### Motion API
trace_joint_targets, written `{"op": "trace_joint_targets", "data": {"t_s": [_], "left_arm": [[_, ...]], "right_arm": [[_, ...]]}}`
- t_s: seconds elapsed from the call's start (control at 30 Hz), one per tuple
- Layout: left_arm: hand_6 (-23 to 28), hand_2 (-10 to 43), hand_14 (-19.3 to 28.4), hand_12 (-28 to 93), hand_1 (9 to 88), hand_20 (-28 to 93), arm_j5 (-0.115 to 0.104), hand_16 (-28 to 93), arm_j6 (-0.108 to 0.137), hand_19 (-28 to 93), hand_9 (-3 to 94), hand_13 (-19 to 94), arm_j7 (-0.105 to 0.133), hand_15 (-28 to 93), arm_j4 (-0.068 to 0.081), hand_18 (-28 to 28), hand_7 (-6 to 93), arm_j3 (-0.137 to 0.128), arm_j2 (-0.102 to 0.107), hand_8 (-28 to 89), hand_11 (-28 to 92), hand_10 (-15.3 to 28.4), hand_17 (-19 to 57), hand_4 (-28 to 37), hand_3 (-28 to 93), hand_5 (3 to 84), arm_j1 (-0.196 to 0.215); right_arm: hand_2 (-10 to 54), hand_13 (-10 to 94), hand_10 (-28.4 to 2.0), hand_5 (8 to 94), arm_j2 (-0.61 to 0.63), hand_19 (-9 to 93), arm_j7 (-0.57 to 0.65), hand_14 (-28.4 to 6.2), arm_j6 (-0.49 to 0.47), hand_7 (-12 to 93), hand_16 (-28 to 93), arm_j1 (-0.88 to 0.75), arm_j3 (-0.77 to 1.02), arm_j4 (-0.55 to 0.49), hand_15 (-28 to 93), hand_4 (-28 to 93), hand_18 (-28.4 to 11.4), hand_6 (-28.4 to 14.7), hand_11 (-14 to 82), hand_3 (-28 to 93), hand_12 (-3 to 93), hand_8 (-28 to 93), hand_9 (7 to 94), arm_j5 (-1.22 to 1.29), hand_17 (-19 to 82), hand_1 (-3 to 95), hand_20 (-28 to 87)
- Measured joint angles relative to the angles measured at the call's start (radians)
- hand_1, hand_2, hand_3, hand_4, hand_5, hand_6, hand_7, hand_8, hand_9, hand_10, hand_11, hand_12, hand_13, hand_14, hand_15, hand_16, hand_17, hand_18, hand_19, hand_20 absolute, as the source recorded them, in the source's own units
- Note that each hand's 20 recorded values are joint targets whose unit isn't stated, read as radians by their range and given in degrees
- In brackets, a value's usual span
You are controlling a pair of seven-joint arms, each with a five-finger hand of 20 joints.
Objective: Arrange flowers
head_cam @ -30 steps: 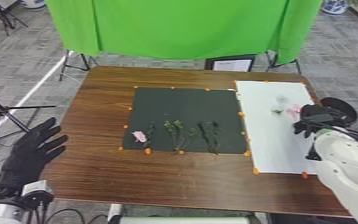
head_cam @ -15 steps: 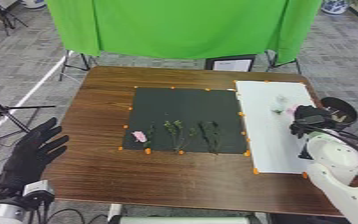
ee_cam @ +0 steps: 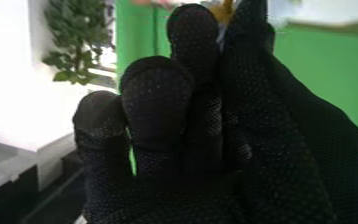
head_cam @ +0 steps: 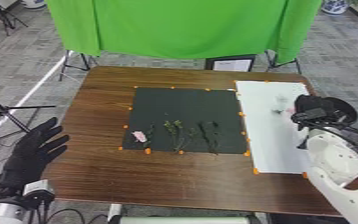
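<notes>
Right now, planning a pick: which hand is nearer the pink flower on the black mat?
Left. The left hand is left of the flower; the right hand is farther, right of the mat.

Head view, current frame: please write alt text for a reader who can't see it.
The robot's right hand is over the right side of a white sheet, by a round black container. On the brown table, a dark mat holds a pink flower and green stems. The left hand is open at the left.
</notes>
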Motion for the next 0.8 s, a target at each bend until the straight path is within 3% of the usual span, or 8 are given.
{"op": "trace_joint_targets", "data": {"t_s": [0.3,0.47,0.8], "left_arm": [[4.4,-3.0,15.9,19,26.3,9,-0.001,1,0.000,42,22.9,19,-0.001,32,0.001,22.6,25.0,0.000,0.007,-13,21,11.4,-9.4,-27.0,70,26.2,0.000],[4.4,-3.0,15.9,19,26.3,9,-0.001,1,0.000,42,22.8,19,-0.003,32,0.002,22.6,25.0,0.009,0.007,-13,22,11.4,-9.4,-27.0,70,26.3,-0.007],[4.4,-3.1,16.0,19,26.3,9,0.000,1,0.002,42,22.9,19,-0.001,32,0.007,22.5,25.0,0.033,0.015,-13,21,11.5,-9.4,-26.9,70,26.3,-0.028]], "right_arm": [[-9.5,79,-4.8,68.7,-0.042,83,-0.091,-2.7,0.089,50,35,0.233,-0.248,-0.019,61,-28,-20.6,2.9,12.6,86,47.3,1,90.3,0.005,33,48.3,55],[-9.5,79,-4.9,69.1,-0.162,83,-0.204,-2.7,0.074,49,35,0.403,-0.424,0.041,61,-28,-20.5,3.0,12.7,86,47.6,1,90.4,0.016,33,48.2,55],[-9.5,79,-4.8,69.7,-0.440,83,-0.285,-2.7,-0.004,49,36,0.609,-0.646,0.200,60,-28,-20.5,3.2,12.8,86,47.9,1,90.6,0.052,33,48.1,55]]}}
